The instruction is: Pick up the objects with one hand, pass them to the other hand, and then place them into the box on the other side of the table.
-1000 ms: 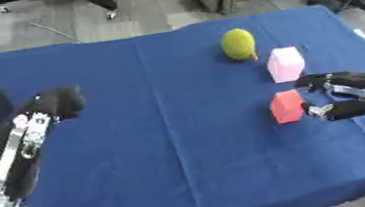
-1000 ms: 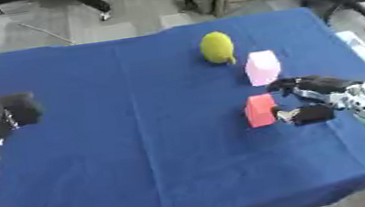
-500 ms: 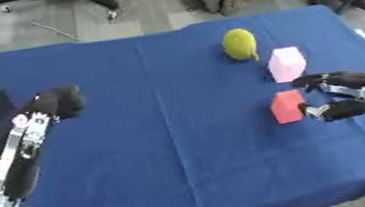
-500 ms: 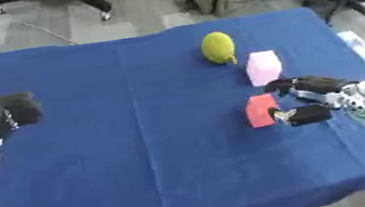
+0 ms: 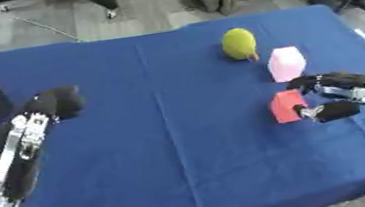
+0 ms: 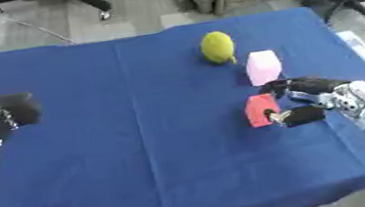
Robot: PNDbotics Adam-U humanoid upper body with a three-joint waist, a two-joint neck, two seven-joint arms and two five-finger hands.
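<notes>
Small red block (image 5: 288, 106): a boxy, matt red solid standing upright on the blue cloth. It sits just beside the right hand (image 5: 341, 97), between the hand's thumb below and its fingers above; the thumb tip touches or nearly touches its right face. Contact by the fingers cannot be confirmed.

Pale pink block (image 5: 286, 63): a taller, rounded-edged pink solid, upright, just beyond the right hand's fingers, on the far side of the red block and close to it.

Yellow-green oval fruit-shaped object (image 5: 239, 44): lies on its side, farther from the right hand than the pink block, up and to the left of it, with a small orange tip pointing toward the pink block.
</notes>
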